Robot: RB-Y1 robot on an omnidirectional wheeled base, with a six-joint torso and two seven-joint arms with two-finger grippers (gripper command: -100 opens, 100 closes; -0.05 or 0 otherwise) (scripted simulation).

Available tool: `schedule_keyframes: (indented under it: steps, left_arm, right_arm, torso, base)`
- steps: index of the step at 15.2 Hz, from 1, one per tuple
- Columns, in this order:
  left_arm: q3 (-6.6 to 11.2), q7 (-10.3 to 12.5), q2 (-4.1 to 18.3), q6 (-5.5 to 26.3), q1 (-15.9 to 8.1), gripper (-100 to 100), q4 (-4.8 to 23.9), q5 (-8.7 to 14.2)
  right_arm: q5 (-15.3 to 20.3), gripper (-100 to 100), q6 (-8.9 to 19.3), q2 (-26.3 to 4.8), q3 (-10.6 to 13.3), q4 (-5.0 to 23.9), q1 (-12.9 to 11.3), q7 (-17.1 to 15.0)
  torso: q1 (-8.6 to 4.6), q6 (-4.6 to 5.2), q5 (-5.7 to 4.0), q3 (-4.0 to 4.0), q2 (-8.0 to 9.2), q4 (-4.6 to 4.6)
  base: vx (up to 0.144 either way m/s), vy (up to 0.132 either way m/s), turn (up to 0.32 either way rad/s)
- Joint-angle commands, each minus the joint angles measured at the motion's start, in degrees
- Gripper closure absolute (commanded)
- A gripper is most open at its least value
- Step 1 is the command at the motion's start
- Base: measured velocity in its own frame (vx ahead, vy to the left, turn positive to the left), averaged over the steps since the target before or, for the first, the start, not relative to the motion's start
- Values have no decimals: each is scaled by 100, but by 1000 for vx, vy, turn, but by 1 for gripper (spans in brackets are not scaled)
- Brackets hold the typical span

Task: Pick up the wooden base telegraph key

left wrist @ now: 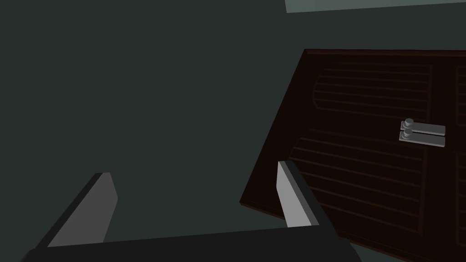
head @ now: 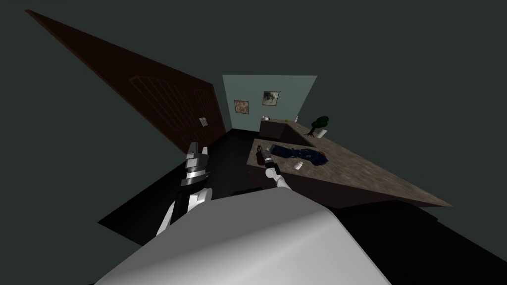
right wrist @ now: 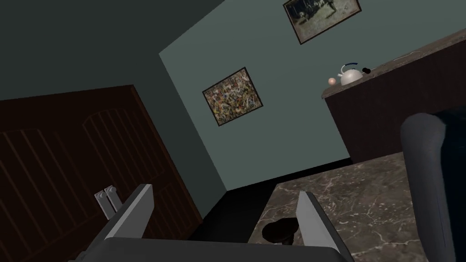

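The right jaws hang wide open and empty over the near-left corner of the marbled tabletop, at about twelve o'clock from me. A small dark rounded thing, which I take to be the telegraph key, lies on that corner right at the tabletop's edge. It sits close under the jaws and beside one finger, well off from the other. It is too dark to tell what its base is made of.

I judge the step in hand to be the approach, and it is not yet done: the jaws look past the key toward the wall, not down at it. To do it well, tip the wrist down until the key sits midway between the fingers. Then lower straight and close on the sides of the base, not on the rounded top. Because the key lies at the edge, a sideways nudge could push it off. Keep clear of the dark blue bundle at one o'clock.

The left jaws, at eleven o'clock, stand open and empty.
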Motion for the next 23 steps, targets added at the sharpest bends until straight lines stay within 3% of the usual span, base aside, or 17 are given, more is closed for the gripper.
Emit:
schedule_keyframes:
  steps: [1,2,4,8,10,17,23]
  left_arm:
    - [0,0,0,0,0,0,0,0]
    - [0,0,0,0,0,0,0,0]
    - [0,0,0,0,0,0,0,0]
    - [0,0,0,0,0,0,0,0]
    - [0,0,0,0,0,0,0,0]
    - [0,0,0,0,0,0,0,0]
    - [0,0,0,0,0,0,0,0]
  right_arm:
    - [-80,-100,6,1,20,12,-1,-199]
    - [-278,-100,-11,24,106,169,-84,-384]
    - [-278,-100,-11,24,106,169,-84,-507]
    - [-648,-100,-40,72,268,468,-231,-1004]
    - [-648,-100,-40,72,268,468,-231,-1077]
    - [-1245,-100,-74,165,535,979,-430,-1969]
    - [-1605,-100,-71,227,708,1342,-470,-2507]
  torso:
    - [0,0,0,0,0,0]
    - [4,1,1,0,0,0]
    - [3,0,1,1,2,1]
    - [8,1,2,-1,-2,0]
    - [5,0,2,0,0,0]
    - [2,1,1,1,1,0]
    - [1,-1,-41,-59,-17,-103]
  base:
    - [-13,-42,15]
    - [-22,-49,16]
    - [-16,-49,13]
    - [-11,-43,14]
    - [-17,-45,13]
    - [-17,-55,16]
    - [0,-45,12]
